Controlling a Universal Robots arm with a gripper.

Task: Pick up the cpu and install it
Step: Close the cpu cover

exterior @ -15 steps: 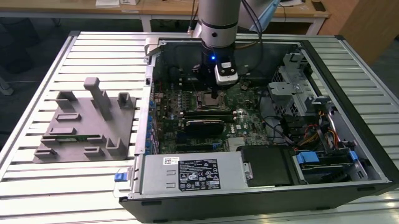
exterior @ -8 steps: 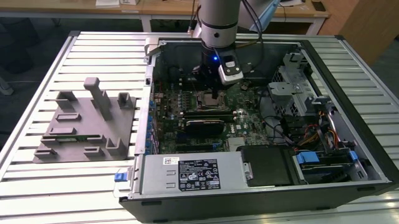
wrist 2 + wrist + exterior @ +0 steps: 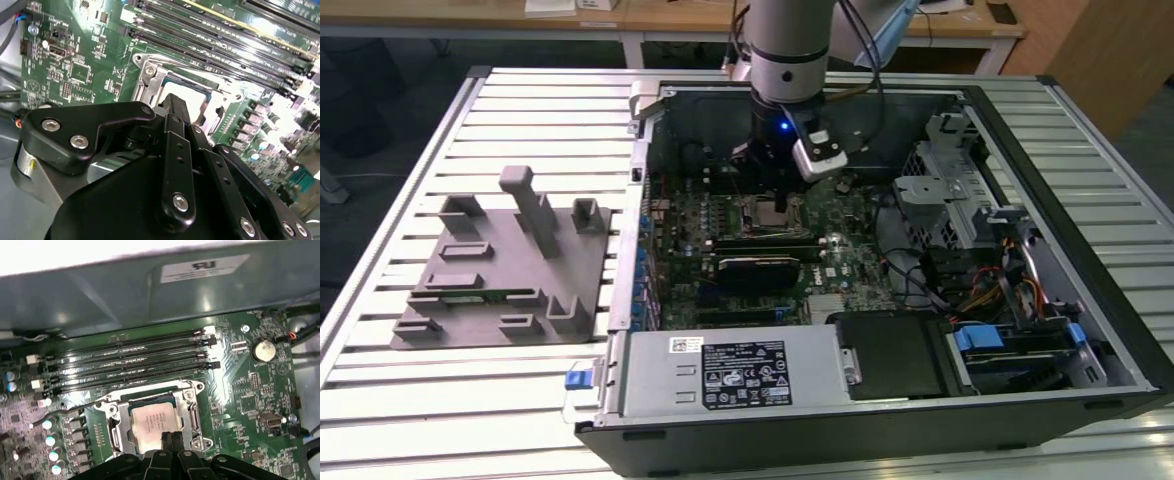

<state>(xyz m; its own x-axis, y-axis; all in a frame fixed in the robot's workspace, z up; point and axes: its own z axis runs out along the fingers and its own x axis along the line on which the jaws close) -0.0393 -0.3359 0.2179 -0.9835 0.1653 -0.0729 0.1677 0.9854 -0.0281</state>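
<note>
The cpu [image 3: 147,425] lies flat inside the metal socket frame [image 3: 192,410] on the green motherboard [image 3: 834,260]; its top is pale and silvery. My gripper [image 3: 170,439] hangs right over the cpu's edge with its two black fingers pressed together. I cannot tell whether the tips touch the chip. In the second wrist view the gripper [image 3: 172,102] covers part of the socket frame [image 3: 150,75], and a strip of the cpu [image 3: 192,89] shows beside it. In the exterior view the gripper [image 3: 774,200] reaches down into the open computer case over the socket.
Long black memory slots [image 3: 130,365] run just beyond the socket, below the case wall [image 3: 100,295]. A drive cage [image 3: 961,200] and cables sit at the exterior view's right, a power supply [image 3: 720,375] in front. A grey fixture plate [image 3: 507,270] lies outside the case on the slatted table.
</note>
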